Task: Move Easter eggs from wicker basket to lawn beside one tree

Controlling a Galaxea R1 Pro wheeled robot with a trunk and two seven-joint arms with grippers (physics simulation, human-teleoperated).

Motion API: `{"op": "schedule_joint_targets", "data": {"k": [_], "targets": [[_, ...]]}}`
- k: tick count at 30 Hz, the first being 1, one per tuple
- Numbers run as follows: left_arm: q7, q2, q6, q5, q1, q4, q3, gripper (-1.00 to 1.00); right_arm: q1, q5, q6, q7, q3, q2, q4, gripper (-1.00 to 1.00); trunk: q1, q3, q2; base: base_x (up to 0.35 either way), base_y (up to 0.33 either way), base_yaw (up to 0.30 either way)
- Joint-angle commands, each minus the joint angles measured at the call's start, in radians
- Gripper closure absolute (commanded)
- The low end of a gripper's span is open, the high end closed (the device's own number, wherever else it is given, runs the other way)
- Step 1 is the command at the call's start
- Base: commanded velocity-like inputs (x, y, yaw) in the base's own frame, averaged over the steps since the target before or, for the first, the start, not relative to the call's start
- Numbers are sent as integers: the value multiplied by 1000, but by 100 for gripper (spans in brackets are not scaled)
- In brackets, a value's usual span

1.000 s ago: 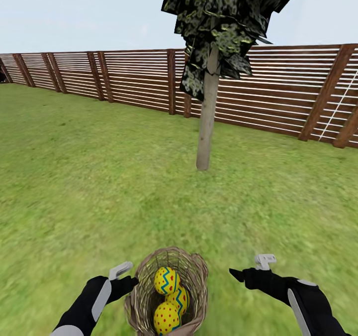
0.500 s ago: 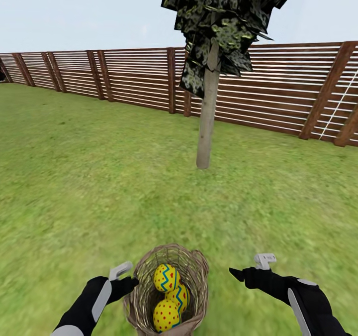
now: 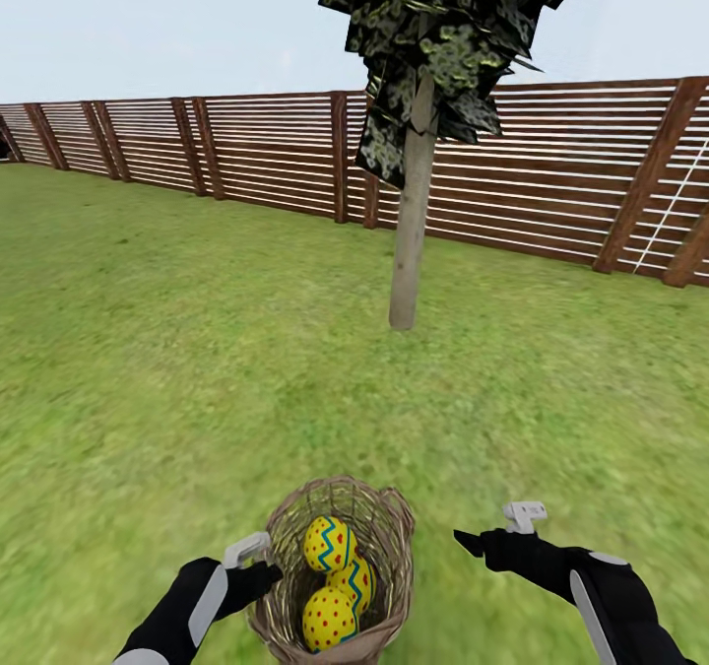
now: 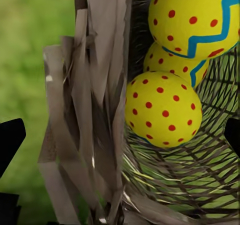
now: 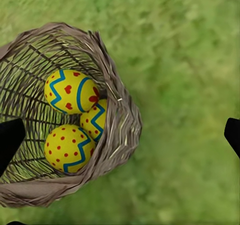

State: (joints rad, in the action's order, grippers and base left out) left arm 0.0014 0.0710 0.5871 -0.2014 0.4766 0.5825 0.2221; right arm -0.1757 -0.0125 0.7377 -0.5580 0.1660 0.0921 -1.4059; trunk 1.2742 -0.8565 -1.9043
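Eggs (image 3: 333,582), three of them, sit in our basket (image 3: 386,527) on the lawn (image 3: 197,350). Our left hand (image 3: 258,565) straddles its rim, fingers apart; our right hand (image 3: 492,532) hangs beside it, fingers spread.

No readable text, label, brand, number or sign appears on anything in these views

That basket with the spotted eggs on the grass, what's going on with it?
The wicker basket sits on the lawn, all three Easter eggs inside. The robot stands over it with the left gripper right at the basket's rim and the right gripper off to the side, holding nothing. Nothing has been lifted out yet. A tree stands further ahead, near the wooden fence.
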Motion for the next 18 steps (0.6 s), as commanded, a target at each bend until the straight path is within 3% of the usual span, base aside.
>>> {"op": "schedule_joint_targets", "data": {"k": [1, 12, 13, 18], "targets": [[0, 2, 6, -4, 0, 1, 6, -100, -1, -1, 6, -4, 1, 0, -1, -100, 4, -4, -8, 0, 0, 0], [2, 0, 5, -5, 0, 3, 6, -100, -1, -1, 6, -3, 1, 0, -1, -100, 11, -10, -22, 0, 0, 0], [1, 0, 5, -5, 0, 3, 6, 100, -1, -1, 6, -3, 1, 0, -1, -100, 11, -10, -22, 0, 0, 0], [1, -2, 5, -6, 1, 3, 6, 100, -1, -1, 6, -3, 1, 0, 1, -100, 11, -10, -22, 0, 0, 0]]}}
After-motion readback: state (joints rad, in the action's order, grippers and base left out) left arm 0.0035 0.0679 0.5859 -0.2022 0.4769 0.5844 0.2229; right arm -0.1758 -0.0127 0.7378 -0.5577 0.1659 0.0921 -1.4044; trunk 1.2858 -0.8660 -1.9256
